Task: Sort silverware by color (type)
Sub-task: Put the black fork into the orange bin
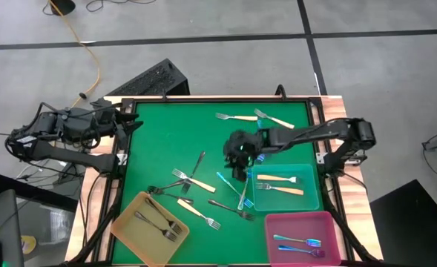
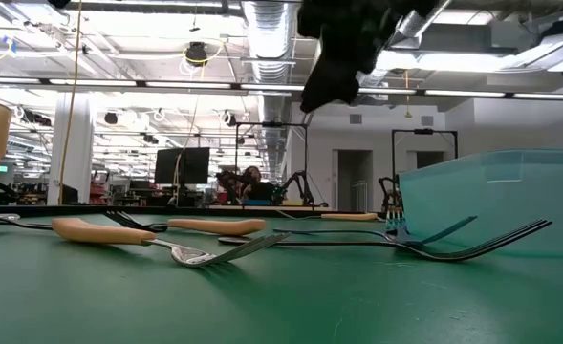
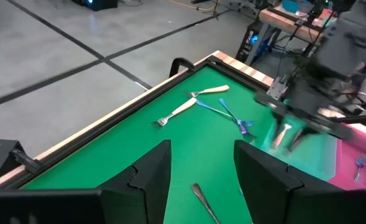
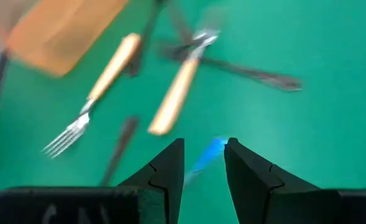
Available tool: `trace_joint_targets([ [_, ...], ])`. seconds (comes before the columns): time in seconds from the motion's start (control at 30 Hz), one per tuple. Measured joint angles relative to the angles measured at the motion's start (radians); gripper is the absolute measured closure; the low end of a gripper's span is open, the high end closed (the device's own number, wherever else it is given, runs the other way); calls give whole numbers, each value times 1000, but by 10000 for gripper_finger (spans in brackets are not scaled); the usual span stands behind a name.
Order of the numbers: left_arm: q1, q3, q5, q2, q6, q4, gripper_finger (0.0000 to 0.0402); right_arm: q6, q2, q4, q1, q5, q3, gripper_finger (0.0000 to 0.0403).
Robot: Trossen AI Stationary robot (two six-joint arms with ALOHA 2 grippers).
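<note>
Blue iridescent fork (image 4: 209,154) shows between the right gripper (image 4: 204,163) tips, jaws narrowly parted and empty: descend square over its handle before closing; left gripper (image 3: 201,163) waits, parted.

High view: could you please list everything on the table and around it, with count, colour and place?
table: one, green top, wooden rim, centre
yellow tray: one, table's lower left in the high view
teal tray: one, right side
pink tray: one, lower right
dark-grey forks: two in the yellow tray, about three loose mid-table
cream-handled forks: two in the teal tray, four loose, two of them near the far edge
blue-purple forks: about two in the pink tray, about four loose beside and beyond the teal tray
cable: one, yellow, on the floor
left gripper: open, at the table's left edge
right gripper: open, above a loose blue-purple fork
</note>
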Motion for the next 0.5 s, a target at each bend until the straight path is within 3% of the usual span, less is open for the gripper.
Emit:
trace_joint_targets([
  [0.17,0,0,1,0,24,-2,243,37,78,-94,101,6,97,267],
  [0.5,0,0,45,0,59,-48,243,322,265,-178,248,18,249,267],
])
